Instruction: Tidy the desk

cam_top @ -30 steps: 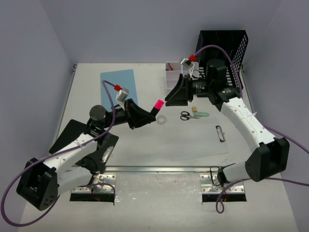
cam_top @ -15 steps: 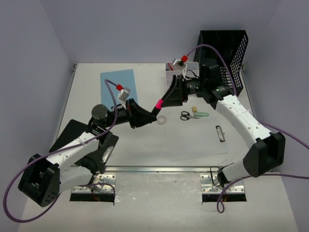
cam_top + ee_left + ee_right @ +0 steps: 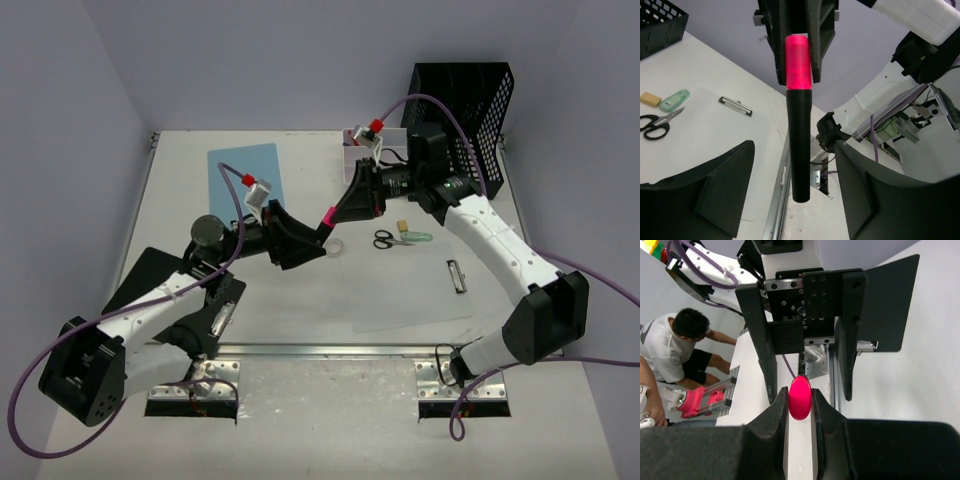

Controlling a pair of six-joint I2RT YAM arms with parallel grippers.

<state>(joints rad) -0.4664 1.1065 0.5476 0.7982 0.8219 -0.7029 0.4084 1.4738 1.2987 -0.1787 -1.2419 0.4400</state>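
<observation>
— So, what's the count?
— One desk [image 3: 180,200], spread under everything, with its metal rail along the near edge by the arm bases. On it are one pair of scissors [image 3: 384,240], one tan eraser [image 3: 403,227], one small green plastic piece [image 3: 421,237], one clear clipboard [image 3: 715,130], one blue sheet [image 3: 238,165], one white bin [image 3: 352,165] and one black mesh rack [image 3: 470,85] at the far right corner.
— And in the air?
— One marker [image 3: 799,150], black barrel and pink cap, off the desk above its middle.
— Who has it?
— The right tool [image 3: 800,402] is clamped on the pink cap. The left tool [image 3: 794,165] stands spread, one finger on either side of the barrel, neither touching it.
— Poses?
— Two arms. The left stretches from its base up and rightward toward the middle. The right rises along the right side, then bends back leftward. Their tools meet tip to tip.
</observation>
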